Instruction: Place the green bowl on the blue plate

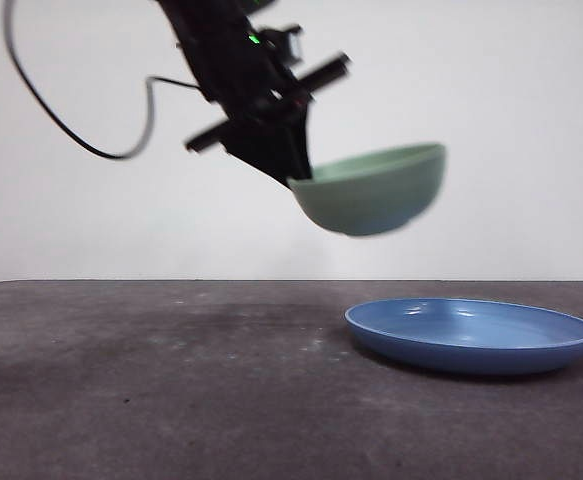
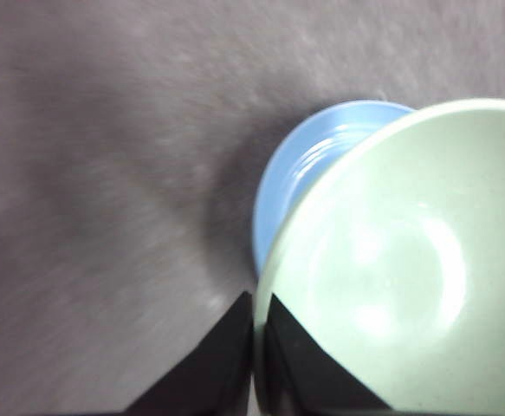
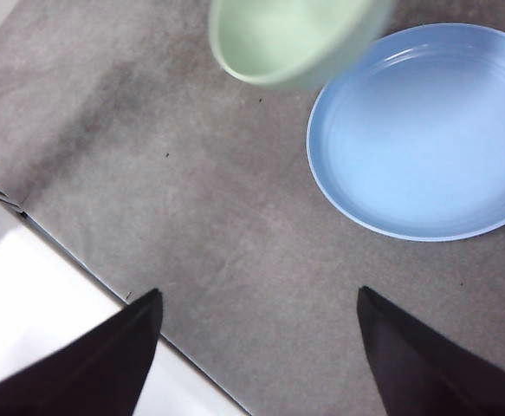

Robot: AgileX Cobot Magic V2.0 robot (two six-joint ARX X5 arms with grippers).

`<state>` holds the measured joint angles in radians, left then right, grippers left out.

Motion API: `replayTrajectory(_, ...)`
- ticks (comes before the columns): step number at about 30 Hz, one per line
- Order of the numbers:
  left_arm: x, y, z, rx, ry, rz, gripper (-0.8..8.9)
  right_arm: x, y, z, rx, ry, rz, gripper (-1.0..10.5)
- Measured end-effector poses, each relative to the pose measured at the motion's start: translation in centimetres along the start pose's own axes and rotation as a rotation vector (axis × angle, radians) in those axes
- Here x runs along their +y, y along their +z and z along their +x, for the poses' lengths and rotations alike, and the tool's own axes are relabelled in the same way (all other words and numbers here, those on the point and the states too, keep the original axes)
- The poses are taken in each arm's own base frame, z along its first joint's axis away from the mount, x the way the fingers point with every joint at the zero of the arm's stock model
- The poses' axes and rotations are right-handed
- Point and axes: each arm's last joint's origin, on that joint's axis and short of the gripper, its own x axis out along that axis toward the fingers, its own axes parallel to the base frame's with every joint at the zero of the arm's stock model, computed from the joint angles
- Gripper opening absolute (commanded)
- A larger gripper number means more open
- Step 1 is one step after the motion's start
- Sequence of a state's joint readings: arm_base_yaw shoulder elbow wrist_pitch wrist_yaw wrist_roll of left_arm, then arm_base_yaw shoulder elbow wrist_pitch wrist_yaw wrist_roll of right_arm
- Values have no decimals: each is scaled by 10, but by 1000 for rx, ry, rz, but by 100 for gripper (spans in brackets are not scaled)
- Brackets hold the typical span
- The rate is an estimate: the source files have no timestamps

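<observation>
Above the table, left gripper (image 2: 254,347) clamps the green bowl (image 1: 373,190) by its rim, airborne beside the blue plate (image 1: 471,335); placing remains. Right gripper (image 3: 256,347) waits, jaws apart.

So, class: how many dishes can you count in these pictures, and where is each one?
2. The green bowl hangs in the air, clamped at its rim by the left gripper; the blue plate lies on the table below it.
</observation>
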<state>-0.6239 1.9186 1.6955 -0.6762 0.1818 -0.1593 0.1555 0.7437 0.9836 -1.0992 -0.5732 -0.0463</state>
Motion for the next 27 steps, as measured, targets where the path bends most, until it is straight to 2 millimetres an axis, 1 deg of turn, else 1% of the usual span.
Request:
replayTrajectory(7,-16,9,50,59,-21,22,10,8,-2,-12,-43,-3,-18,360)
replayTrajectory(14,-25,12,86,101,-29,34,10,11,-3,-17,-58,-4,-19,360)
replayTrajectory(21,-26,3,105,144,-25,38,10,11,-2,-17,-58,-14,-13,360)
replayTrajectory(27,-26,0,109,164,-22,36,10,10,-2,-17,-58,-26,-12,360)
